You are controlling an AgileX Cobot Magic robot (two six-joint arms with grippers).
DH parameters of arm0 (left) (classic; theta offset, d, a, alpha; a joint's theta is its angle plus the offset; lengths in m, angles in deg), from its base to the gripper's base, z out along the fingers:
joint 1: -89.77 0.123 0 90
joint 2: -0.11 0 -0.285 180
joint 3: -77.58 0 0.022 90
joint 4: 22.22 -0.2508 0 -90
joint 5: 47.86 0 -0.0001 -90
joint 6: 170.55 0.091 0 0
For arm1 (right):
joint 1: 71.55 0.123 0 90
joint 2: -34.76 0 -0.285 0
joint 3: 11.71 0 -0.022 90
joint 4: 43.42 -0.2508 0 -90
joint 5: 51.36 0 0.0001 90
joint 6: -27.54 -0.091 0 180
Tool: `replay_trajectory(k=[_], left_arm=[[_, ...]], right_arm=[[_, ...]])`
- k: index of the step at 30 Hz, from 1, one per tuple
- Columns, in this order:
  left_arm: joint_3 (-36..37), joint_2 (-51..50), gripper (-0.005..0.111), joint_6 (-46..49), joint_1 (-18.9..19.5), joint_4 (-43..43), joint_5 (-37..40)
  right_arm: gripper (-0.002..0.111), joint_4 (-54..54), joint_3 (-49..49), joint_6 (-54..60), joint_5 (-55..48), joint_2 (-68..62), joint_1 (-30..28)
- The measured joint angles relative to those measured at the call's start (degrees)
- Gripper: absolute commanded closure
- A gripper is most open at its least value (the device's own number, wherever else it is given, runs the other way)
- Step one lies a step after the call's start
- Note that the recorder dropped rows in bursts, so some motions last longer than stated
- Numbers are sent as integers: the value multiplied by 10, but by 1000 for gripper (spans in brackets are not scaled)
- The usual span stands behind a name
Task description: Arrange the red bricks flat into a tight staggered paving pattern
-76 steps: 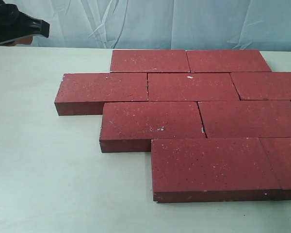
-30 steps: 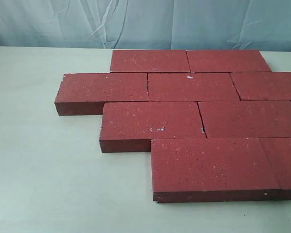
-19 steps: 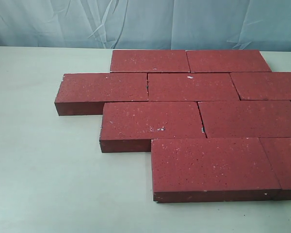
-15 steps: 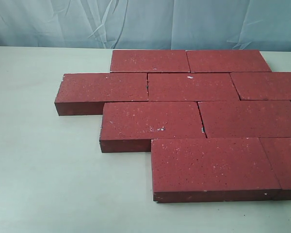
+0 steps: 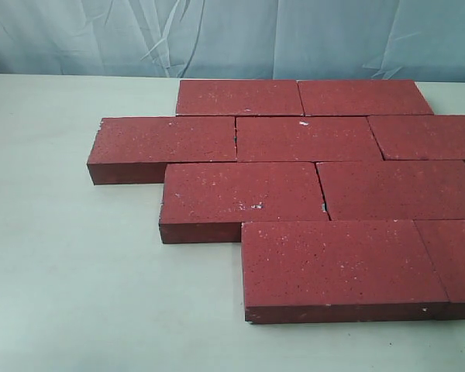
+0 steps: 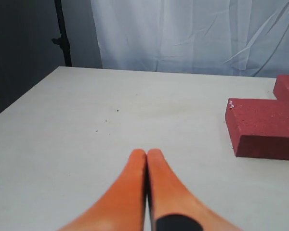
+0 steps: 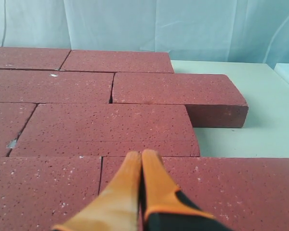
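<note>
Your pale surface fills most of the exterior view, with a wrinkled light-blue cloth hanging behind its far edge. On the surface's right half, the red bricks lie flat in four staggered rows: two at the back, three in the next row, then two, then two at the front. The rightmost bricks are cut off by the picture's edge. The bricks sit edge to edge, each row offset from the one behind it, and thin dark slits show at a few end joints.

Your left fingers are pressed together with nothing between them. They are held well above bare surface, pointing toward the cloth, and the nearest brick corner is well apart from them.

Your right fingers are likewise pressed together and empty. They reach out over the top of the paving and point along it toward the cloth. They do not touch the brick under them.

A small white chip marks the middle brick of the second row.
</note>
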Motion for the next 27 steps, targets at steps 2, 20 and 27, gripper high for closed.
replay_trajectory(k=[2,20,27], left_arm=[[16,4,107,0,0,-6,-1],[56,6,107,12,0,15,-24],[61,6,107,52,0,56,-27]], right_arm=[[109,0,0,0,1,0,0],[109,0,0,0,1,0,0],[109,0,0,0,1,0,0]])
